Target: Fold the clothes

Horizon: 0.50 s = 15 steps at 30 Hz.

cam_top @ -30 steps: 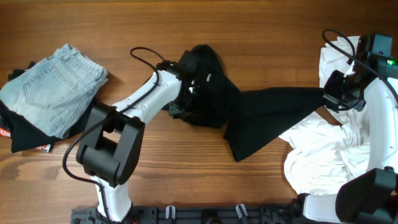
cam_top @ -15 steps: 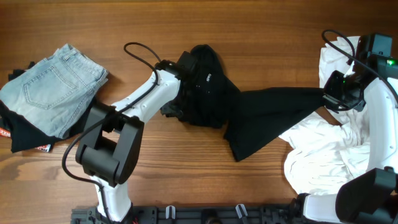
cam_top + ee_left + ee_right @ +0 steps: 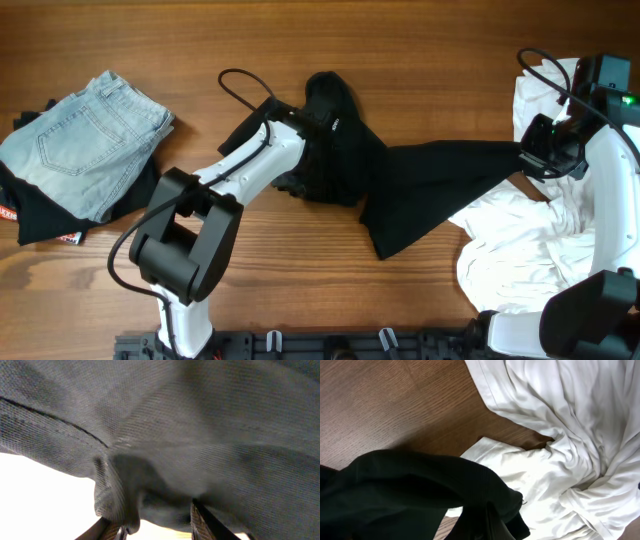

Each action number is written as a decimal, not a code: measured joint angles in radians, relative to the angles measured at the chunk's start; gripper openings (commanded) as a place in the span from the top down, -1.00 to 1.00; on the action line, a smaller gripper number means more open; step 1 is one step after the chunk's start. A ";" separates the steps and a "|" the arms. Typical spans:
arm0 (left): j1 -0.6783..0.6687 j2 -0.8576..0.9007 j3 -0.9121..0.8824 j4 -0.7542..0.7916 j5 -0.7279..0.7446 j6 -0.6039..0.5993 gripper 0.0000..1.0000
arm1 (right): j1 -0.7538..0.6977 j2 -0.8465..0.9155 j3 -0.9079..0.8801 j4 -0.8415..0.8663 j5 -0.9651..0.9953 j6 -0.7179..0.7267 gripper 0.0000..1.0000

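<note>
The long black cloth garment [image 3: 440, 170] is strung across the brown wooden bench [image 3: 150, 40], one end bunched up at centre, the other drawn out to the right. The left gripper [image 3: 157, 527] is buried in that bunch. From the left wrist the dark weave [image 3: 200, 435] fills the view, and a fold of it lies between the two open fingers [image 3: 204, 521]. Over on the right, the right gripper [image 3: 530, 158] is clamped on the garment's far end, and the cloth runs taut to it. Just beneath sits the rumpled white cloth garment [image 3: 520, 250], spread along the bench's right edge. Far left, well apart, folded light-blue denim jeans [image 3: 85, 140] rest on a black item [image 3: 60, 215].
</note>
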 measured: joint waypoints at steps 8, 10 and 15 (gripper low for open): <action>0.000 0.000 -0.023 0.048 -0.048 -0.003 0.31 | 0.000 0.000 0.000 -0.001 0.000 0.000 0.90; 0.000 0.000 -0.024 0.058 -0.048 -0.003 0.64 | 0.000 0.000 0.000 -0.001 0.000 -0.002 0.90; 0.000 0.000 -0.024 0.063 -0.056 -0.013 0.92 | 0.000 0.000 0.000 -0.001 0.000 -0.003 0.90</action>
